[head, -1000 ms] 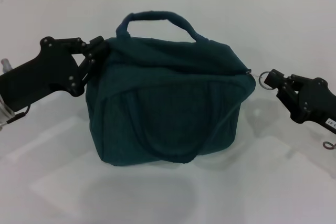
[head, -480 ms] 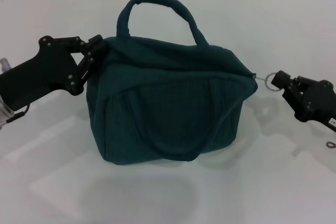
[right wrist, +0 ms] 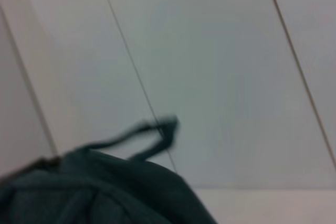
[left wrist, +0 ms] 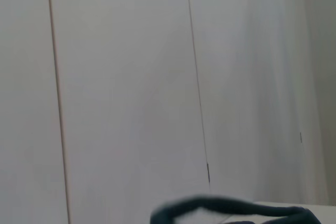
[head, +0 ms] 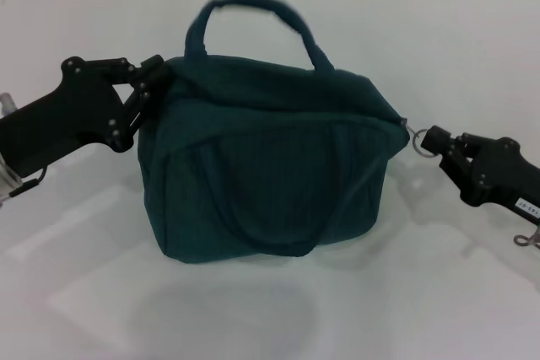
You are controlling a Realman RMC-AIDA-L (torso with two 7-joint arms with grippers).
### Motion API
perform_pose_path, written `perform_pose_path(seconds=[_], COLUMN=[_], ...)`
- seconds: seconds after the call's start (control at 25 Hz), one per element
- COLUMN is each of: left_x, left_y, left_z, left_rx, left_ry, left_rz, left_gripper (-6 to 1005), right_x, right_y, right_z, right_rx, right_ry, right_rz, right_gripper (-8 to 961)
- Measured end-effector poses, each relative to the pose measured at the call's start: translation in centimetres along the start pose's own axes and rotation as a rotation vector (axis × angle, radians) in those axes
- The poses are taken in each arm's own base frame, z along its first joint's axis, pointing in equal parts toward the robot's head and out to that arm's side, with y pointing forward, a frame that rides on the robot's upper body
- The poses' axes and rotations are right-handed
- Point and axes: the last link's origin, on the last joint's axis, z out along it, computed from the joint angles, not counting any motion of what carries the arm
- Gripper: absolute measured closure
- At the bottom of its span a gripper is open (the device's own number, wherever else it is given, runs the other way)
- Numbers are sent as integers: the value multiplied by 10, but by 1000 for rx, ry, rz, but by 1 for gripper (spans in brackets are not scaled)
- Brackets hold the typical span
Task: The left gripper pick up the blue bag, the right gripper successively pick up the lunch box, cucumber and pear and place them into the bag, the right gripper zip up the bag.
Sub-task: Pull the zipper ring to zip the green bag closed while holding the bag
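While your left gripper [head: 150, 90] clamps the bag's [head: 270, 166] upper left corner, your right gripper [head: 432, 142] pinches its zipper ring [head: 419, 137] opposite.

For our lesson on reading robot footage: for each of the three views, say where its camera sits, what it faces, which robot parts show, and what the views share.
Head view: on the robot's head, looking forward and down at the blue bag on the white table; left hand at the bag's end, right hand by the zipper ring.
Left wrist view: faces the wall; only the bag handle shows, no robot part.
Right wrist view: faces the wall over the bag; no robot part.
Shared: all three show the bag's handle.
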Motion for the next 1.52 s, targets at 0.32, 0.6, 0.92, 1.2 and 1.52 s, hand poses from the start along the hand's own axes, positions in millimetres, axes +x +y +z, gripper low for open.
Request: perform_pose_path(seconds=[0.32,0.6,0.92,1.2,1.52], left_x=[-2,-2,-2,8,4], left_y=[1,1,5,19,21], left_z=[0,1,1,-9,-13], left_rx=[0,-1,-13,-82,-10], left_ry=[-8,-7,2,68,81], left_rz=[-2,-4,-9,-23,-66], left_gripper=[945,945,947,949,930], right_x=[2,13,15,13,5], right_y=[-6,-9,-4,8,5], right_z=[-2,0,1,-3,-6], right_rx=[45,63,33,-81,-89], right_ry=[11,86,103,114,87], right_rz=[1,-8,-8,-28,-37], right_gripper=[945,944,945,944,926])
